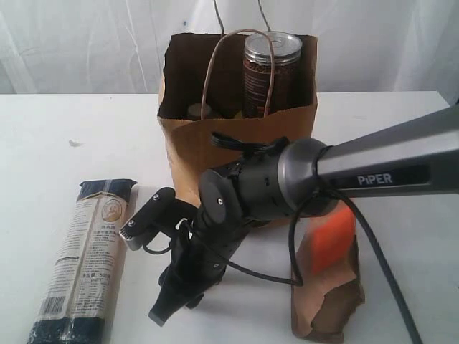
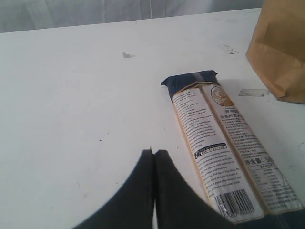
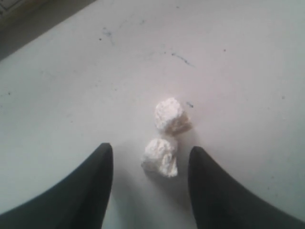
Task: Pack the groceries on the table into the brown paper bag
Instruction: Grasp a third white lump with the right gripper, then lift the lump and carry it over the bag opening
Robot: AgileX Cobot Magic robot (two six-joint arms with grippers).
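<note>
On the large white table (image 1: 43, 115) the tall brown paper bag (image 1: 190, 147) stands upright. The long dark-blue pasta packet (image 1: 86, 258) lies near it and could snag the rim, tipping the bag. Left claw (image 2: 152, 151) shut, empty; right claw (image 3: 151, 147) half-open (gripping nothing) above two white crumbs (image 3: 169, 114).

The brown paper bag (image 1: 188, 147) stands upright on the white table (image 1: 64, 129) holding a silver-topped tin (image 1: 271, 68), with the dark-blue pasta packet (image 1: 86, 258) lying to its left, an orange-labelled brown pouch (image 1: 331, 283) front right, and a PIPER-marked arm (image 1: 391, 161) crossing before it.
</note>
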